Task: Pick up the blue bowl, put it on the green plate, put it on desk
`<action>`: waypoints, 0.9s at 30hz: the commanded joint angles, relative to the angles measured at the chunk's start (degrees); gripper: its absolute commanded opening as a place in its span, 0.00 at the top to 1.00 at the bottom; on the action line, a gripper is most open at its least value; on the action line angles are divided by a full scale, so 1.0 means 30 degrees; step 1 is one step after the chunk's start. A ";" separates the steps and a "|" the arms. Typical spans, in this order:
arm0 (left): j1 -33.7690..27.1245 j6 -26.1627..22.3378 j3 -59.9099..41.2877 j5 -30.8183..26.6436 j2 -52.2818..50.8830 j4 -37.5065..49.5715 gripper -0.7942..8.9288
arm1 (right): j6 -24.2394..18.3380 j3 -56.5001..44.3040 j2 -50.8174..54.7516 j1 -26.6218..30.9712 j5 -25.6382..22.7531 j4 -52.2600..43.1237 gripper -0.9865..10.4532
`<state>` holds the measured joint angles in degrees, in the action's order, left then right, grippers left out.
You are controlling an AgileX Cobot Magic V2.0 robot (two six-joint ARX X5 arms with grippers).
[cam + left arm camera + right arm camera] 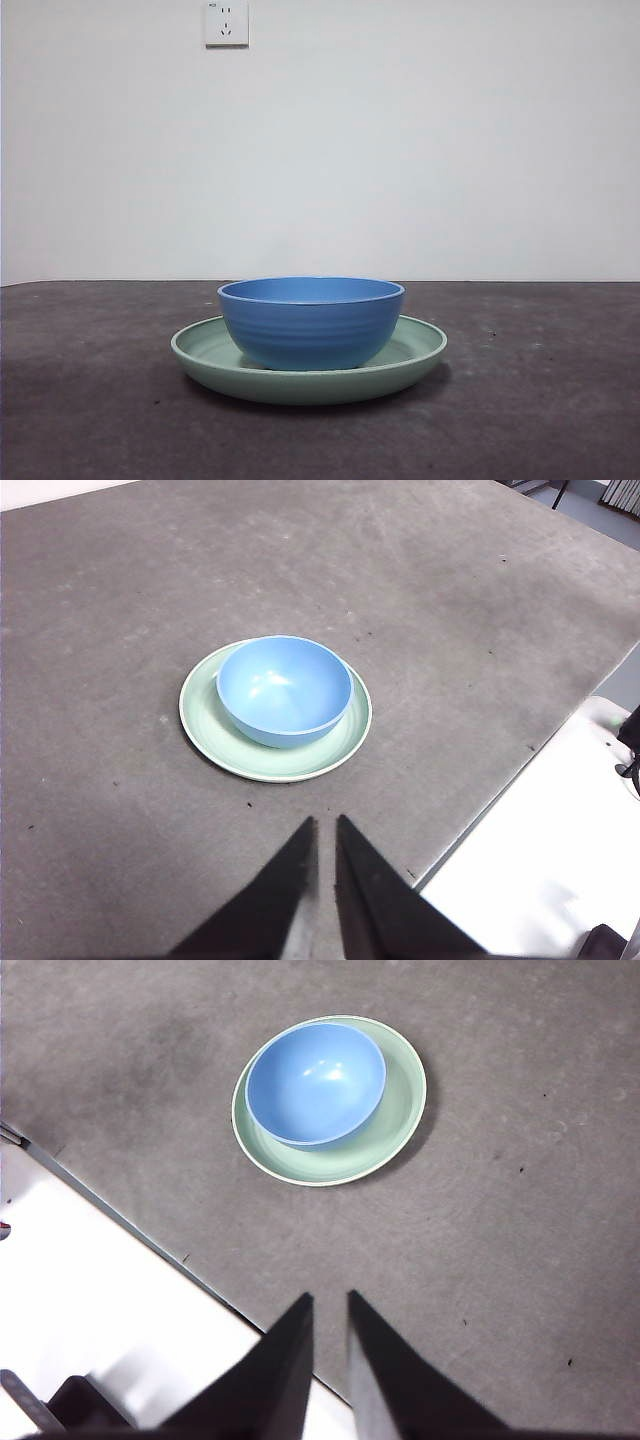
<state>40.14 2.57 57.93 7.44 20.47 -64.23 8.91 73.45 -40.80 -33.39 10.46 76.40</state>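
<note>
The blue bowl [312,322] stands upright and empty inside the green plate [420,350], which lies flat on the desk [540,400]. The left wrist view shows the bowl [285,688] on the plate [205,720], well ahead of my left gripper [325,820], which is shut, empty and held high above the desk [450,600]. The right wrist view shows the bowl [315,1082] on the plate [395,1125], well ahead of my right gripper [329,1295], which is also shut and empty near the desk's edge. Neither gripper shows in the front view.
A white wall with a socket [226,22] stands behind the desk. A white surface lies beyond the desk's edge in the left wrist view [540,860] and in the right wrist view [90,1280]. Bare desk surrounds the plate.
</note>
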 commanded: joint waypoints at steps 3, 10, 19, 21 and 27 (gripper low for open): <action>0.0073 0.0182 0.0131 0.0102 0.0022 0.0189 0.90 | -0.0146 0.0160 -0.0073 -0.0168 -0.0015 0.0546 0.89; 0.0073 0.0182 0.0124 0.0095 0.0015 0.0306 0.90 | -0.0146 0.0160 -0.0073 -0.0168 -0.0007 0.0546 0.89; -0.3373 0.0168 -0.0087 0.0095 -0.0627 0.0408 0.90 | -0.0146 0.0160 -0.0073 -0.0168 -0.0007 0.0546 0.89; -0.4998 -0.0124 -0.0138 0.0029 -0.0721 0.0678 0.90 | -0.0146 0.0160 -0.0073 -0.0168 -0.0007 0.0546 0.89; -0.8451 -0.2688 -0.3053 -0.0066 -0.2164 0.6375 0.90 | -0.0146 0.0160 -0.0073 -0.0168 -0.0007 0.0546 0.89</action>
<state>15.22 -1.87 50.17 7.40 14.59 -48.38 8.82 73.45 -40.80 -33.39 10.44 76.40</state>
